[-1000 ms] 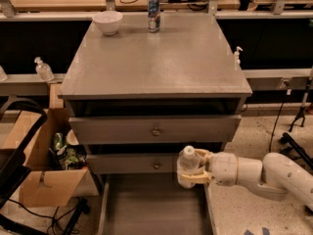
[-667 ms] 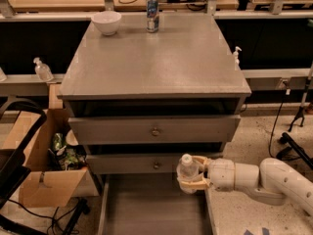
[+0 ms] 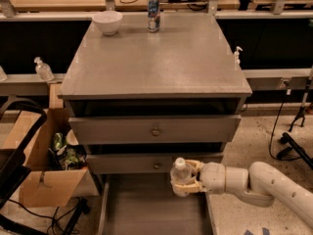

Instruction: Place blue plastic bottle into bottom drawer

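End effector (image 3: 185, 178) was clamped on the clear, white-capped plastic bottle (image 3: 179, 169), held upright over the right side of the wide, shallow grey bottom drawer (image 3: 146, 209). We judged the bottle light, thin-walled and slippery, best gripped mid-body. Low side walls and the knobbed grey drawer front (image 3: 127, 163) behind limited clearance; the floor offered open room.

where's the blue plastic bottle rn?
Camera view, lower centre-right: blue plastic bottle upright in the gripper, over the right side of the open bottom drawer, below the lower knobbed drawer front.
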`<state>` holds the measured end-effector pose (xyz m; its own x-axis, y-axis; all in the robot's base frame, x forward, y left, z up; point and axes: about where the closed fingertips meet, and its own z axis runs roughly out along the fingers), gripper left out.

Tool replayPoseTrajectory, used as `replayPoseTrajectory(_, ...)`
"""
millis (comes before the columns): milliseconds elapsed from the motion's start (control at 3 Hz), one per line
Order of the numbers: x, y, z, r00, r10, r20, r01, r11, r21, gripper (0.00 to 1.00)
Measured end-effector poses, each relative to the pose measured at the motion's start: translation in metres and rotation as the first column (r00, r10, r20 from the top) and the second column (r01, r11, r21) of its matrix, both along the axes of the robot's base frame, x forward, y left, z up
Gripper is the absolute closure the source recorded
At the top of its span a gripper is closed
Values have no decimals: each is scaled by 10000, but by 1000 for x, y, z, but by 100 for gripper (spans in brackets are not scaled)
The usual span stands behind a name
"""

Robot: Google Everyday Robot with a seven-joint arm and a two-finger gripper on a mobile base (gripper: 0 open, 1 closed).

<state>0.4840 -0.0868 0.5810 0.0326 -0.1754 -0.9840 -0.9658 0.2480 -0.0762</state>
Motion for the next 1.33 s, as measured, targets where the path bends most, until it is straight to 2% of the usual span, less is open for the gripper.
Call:
replayPoseTrajectory(667, 43, 65, -167, 9974, 650, -301, -607, 9903, 1252, 100)
replayPoseTrajectory(1333, 57, 103, -265, 9873, 1498, -525, -1428, 9826, 1190, 100)
